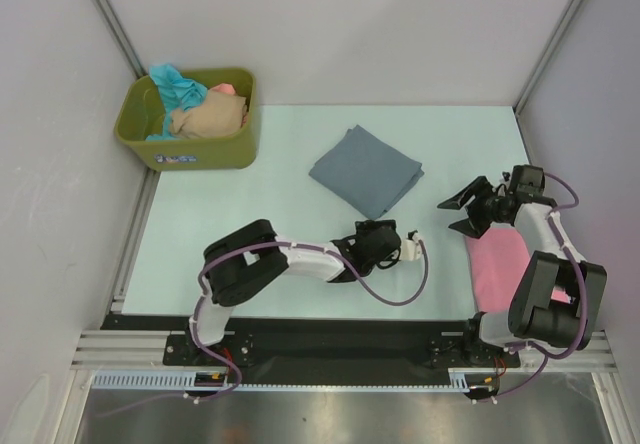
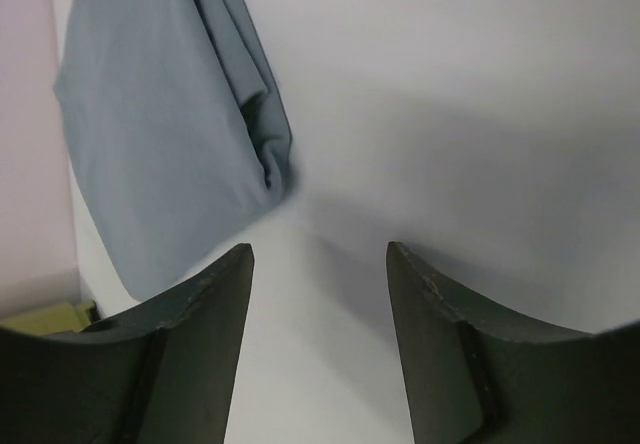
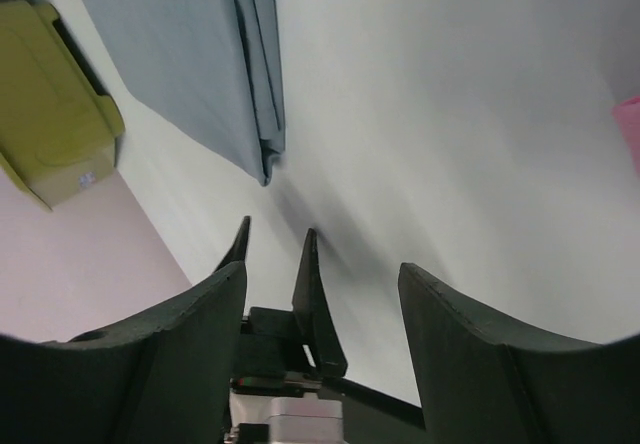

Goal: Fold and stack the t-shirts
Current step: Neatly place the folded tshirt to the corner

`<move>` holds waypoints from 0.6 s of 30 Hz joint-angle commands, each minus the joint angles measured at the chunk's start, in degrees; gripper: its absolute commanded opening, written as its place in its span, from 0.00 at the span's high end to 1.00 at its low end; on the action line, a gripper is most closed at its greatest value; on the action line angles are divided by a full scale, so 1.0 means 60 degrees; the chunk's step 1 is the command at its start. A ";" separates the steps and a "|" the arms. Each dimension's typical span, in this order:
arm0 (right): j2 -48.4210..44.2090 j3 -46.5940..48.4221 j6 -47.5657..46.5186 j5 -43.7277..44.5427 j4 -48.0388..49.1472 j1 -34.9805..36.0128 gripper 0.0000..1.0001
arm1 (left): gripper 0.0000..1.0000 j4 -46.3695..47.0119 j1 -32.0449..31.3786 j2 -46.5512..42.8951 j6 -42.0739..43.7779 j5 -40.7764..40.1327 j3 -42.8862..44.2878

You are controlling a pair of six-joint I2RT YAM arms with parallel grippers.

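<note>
1. Top external view: the olive-green tub [image 1: 225, 149] sits at 10 o'clock. It holds a teal t-shirt [image 1: 178, 84], a beige t-shirt [image 1: 210, 116] and a sliver of salmon t-shirt [image 1: 226, 89], all bunched together.
2. The slate grey-blue t-shirt [image 1: 365, 169] lies folded into a neat square on the table [image 1: 250, 204], just off centre toward 1 o'clock. The pink t-shirt [image 1: 498, 269] lies flat at 4 o'clock, partly under the right arm.
3. The right gripper [image 1: 457, 214] hangs at 3 o'clock with its jaws spread and empty. The left gripper [image 1: 400, 242] is near centre, toward 4 o'clock.
4. Left wrist view: the jaws stand apart with only bare table between them. The grey-blue shirt's folded corner is at 10 o'clock, clear of the fingertips.
5. Right wrist view: the jaws are wide and hold nothing. The grey-blue shirt is at 11 o'clock, the tub at 9 and a pink edge at 3.
6. Judgement: the grey-blue shirt still needs work, so its near corner is probably next for the left gripper. To do it well, each gripper should pinch a corner through all layers. They should then lift together, keep the cloth taut and low, and set it down square.
</note>
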 commanded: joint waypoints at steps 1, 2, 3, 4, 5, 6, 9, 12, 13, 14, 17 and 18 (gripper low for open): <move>-0.0031 0.0038 0.0314 -0.0498 0.0530 -0.0242 0.32 | 0.39 0.0491 0.0053 0.0622 0.0758 0.0130 0.0695; -0.0016 0.0067 0.0343 -0.0600 0.0589 -0.0271 0.32 | 0.40 0.0519 0.0097 0.0725 0.0802 0.0189 0.0841; -0.0016 0.0097 0.0358 -0.0615 0.0590 -0.0257 0.32 | 0.42 0.0404 0.0141 0.0958 0.0802 0.0189 0.0958; -0.0002 0.0126 0.0358 -0.0630 0.0590 -0.0257 0.32 | 0.45 0.0359 0.0258 0.1061 0.0817 0.0204 0.1061; 0.0013 0.0126 0.0358 -0.0645 0.0590 -0.0257 0.32 | 0.45 0.0344 0.0317 0.1135 0.0846 0.0190 0.1222; 0.0042 0.0141 0.0315 -0.0616 0.0561 -0.0272 0.32 | 0.46 0.0315 0.0433 0.1266 0.0875 0.0247 0.1296; 0.0100 0.0155 0.0300 -0.0586 0.0604 -0.0272 0.32 | 0.49 0.0300 0.0624 0.1384 0.0993 0.0423 0.1603; 0.0203 0.0170 0.0285 -0.0674 0.0663 -0.0272 0.31 | 0.60 0.0052 0.0785 0.1648 0.1036 0.0526 0.2057; 0.0233 0.0156 0.0314 -0.0703 0.0706 -0.0257 0.31 | 0.67 -0.0065 0.0815 0.1837 0.1008 0.0599 0.2174; 0.0276 0.0156 0.0329 -0.0718 0.0736 -0.0272 0.31 | 0.70 -0.0182 0.0830 0.1911 0.0978 0.0614 0.2379; 0.0467 0.0258 0.0358 -0.0733 0.0853 -0.0184 0.30 | 0.81 -0.0242 0.0860 0.2029 0.0876 0.0687 0.2570; 0.0525 0.0360 0.0344 -0.0689 0.0911 -0.0111 0.30 | 0.85 -0.0242 0.0859 0.2029 0.0861 0.0702 0.2614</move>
